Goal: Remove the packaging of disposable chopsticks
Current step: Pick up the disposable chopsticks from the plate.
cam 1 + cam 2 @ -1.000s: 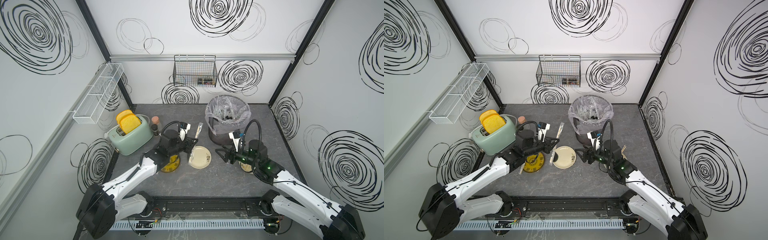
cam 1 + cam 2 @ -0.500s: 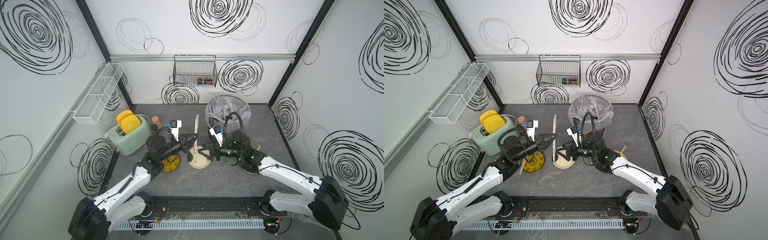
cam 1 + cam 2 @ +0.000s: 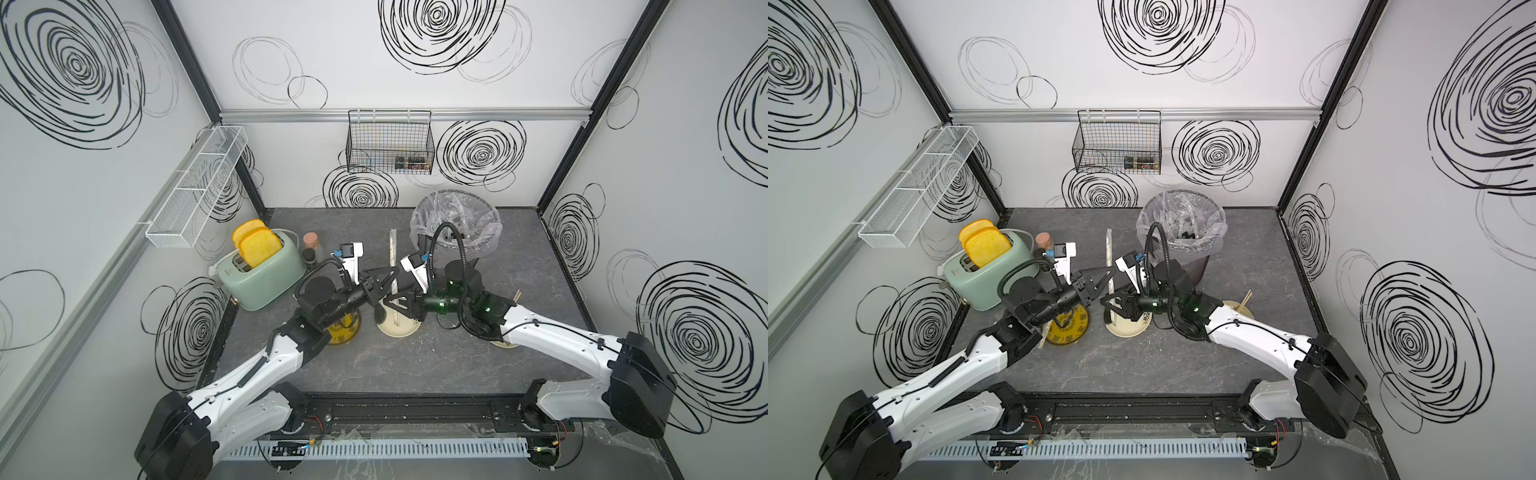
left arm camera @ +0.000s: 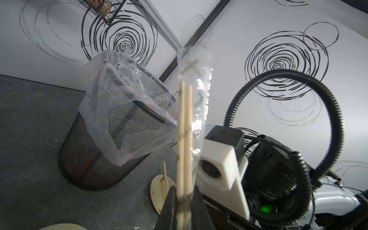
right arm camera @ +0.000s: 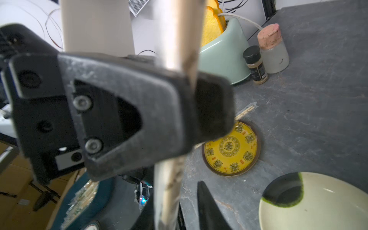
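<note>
Left end effector (image 4: 184,196) clamped on disposable chopsticks (image 4: 184,129) inside packaging (image 4: 199,89), pair upright above cream plate (image 3: 399,331). Right end effector (image 3: 392,305) at pair nearer plate; grip unclear.

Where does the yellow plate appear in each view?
Both top views: yellow plate in front of the toaster, partly hidden.
Left wrist: not in it.
Right wrist: the plate between the toaster and the cream plate.
Shared landmark: the held chopsticks, in all four.
</note>
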Controlling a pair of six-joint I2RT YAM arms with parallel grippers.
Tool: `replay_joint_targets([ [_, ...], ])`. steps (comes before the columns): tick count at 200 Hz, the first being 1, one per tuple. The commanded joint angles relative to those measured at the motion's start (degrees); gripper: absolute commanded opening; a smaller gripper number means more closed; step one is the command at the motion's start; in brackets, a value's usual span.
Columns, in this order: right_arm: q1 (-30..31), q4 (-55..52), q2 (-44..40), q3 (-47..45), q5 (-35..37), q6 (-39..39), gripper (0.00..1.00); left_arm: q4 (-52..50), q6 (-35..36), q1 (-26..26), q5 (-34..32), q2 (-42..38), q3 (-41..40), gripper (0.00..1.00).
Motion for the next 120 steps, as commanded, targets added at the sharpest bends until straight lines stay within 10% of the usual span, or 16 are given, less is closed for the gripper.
replay_joint_targets([
  [1, 0.1, -0.1, -0.7, 0.6, 1.2, -0.5, 0.16, 1.1, 0.8, -0.3, -1.6, -0.6, 0.2, 0.0],
  [44, 0.1, 0.1, -1.2, -0.4, 0.9, -0.9, 0.0, -3.6, 2.0, 0.5, -1.2, 0.0, 2.1, 0.44],
  [120, 0.1, 3.1, -3.1, -2.6, -4.1, -2.0, 0.0, -4.6, 3.1, 11.3, 19.2, 5.5, 12.0, 0.56],
])
